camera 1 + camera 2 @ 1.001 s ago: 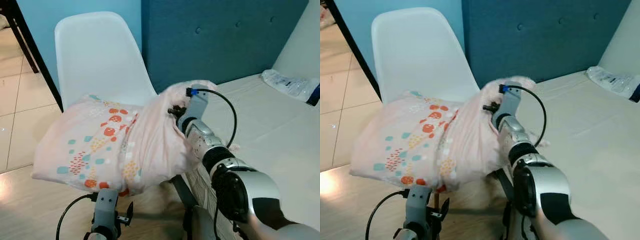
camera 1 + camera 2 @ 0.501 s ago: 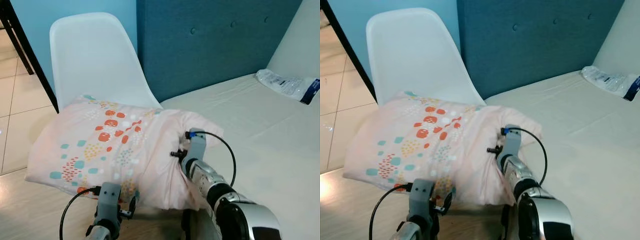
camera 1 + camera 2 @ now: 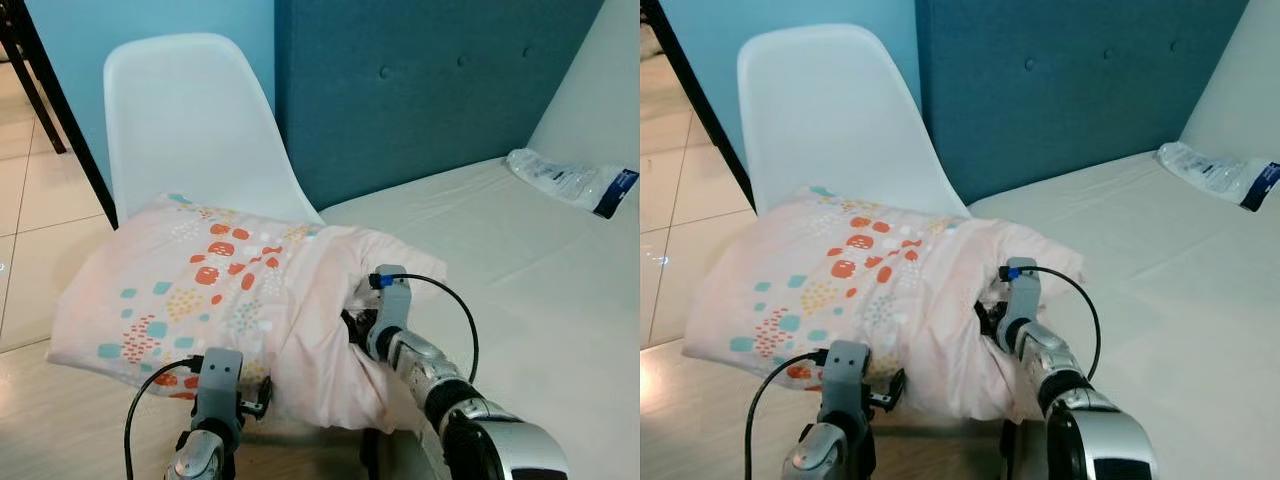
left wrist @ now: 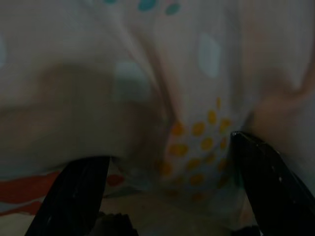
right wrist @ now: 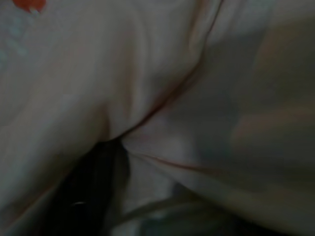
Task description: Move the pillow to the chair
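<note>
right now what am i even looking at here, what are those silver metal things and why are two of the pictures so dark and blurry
This is a walking humanoid robot with two silver arms, each ending in a gripper of two long black fingers. The two clear pictures come from the stereo camera on its head, looking forward and down. The two dark ones come from a small camera on each wrist, pressed close against cloth.

Both arms are at a pale pink pillow with orange and teal spots. It lies across the seat of a white plastic chair, with one end sagging toward the cream bed. The left gripper is open against the pillow's front edge, cloth between its fingers. The right gripper is buried in the folds, so I cannot tell whether it is open or shut. A clear plastic packet lies at the bed's far end, by the blue padded headboard.
</note>
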Controlling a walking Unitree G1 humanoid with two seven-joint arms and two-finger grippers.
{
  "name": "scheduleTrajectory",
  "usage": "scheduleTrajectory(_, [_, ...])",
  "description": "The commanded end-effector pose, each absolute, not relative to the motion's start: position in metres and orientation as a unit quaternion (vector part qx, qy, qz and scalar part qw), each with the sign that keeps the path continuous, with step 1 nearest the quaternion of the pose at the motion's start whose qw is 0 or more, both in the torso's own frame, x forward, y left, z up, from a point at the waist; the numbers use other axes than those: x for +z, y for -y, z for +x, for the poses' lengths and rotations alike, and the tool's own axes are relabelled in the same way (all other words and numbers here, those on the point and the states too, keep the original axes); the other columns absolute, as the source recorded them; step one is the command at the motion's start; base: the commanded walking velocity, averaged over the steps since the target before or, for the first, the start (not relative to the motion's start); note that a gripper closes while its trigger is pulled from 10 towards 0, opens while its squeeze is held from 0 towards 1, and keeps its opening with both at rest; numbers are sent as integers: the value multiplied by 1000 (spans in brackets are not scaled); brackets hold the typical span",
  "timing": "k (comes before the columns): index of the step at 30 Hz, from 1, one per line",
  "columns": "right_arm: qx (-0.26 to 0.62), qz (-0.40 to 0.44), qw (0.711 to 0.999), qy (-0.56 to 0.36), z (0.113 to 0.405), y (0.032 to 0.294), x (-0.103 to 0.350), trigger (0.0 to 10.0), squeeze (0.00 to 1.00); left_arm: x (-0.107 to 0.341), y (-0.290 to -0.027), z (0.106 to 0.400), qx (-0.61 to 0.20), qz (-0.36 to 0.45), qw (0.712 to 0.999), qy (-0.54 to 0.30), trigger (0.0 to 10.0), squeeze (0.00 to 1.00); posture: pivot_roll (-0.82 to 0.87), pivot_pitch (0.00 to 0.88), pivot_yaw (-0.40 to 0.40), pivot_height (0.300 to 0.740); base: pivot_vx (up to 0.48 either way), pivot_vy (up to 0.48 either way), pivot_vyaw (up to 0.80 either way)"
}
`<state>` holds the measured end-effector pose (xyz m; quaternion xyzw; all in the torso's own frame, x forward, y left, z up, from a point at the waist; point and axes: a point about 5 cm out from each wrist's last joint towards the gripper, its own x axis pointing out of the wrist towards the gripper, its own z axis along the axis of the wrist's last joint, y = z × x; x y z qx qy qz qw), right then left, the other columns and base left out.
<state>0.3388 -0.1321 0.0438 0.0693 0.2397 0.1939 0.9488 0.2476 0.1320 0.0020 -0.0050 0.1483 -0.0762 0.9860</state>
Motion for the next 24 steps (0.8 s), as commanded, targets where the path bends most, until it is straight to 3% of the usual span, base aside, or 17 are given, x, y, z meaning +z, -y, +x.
scheduleTrajectory(1, [220,46,940,-256,334,127,39,10000,1000,4,-134,250,-71,-5,988,-140,10000,0,171,44,-92,585,0,0,0])
scheduleTrajectory(10, [180,47,967,-176,364,184,96,10000,1000,4,-129,259,-75,-7,988,-137,10000,0,139,31,-89,585,0,0,0])
scheduleTrajectory(15, [194,41,964,-176,367,198,112,10000,1000,4,-128,261,-77,-7,988,-136,10000,0,134,27,-86,585,0,0,0])
scheduleTrajectory(20, [232,-8,947,-222,356,225,136,10000,1000,5,-129,263,-78,-6,988,-134,10000,0,125,22,-82,585,0,0,0])
scheduleTrajectory(24, [196,-87,949,-230,351,248,155,10000,1000,5,-129,264,-80,-5,988,-132,10000,0,122,22,-81,585,0,0,0])
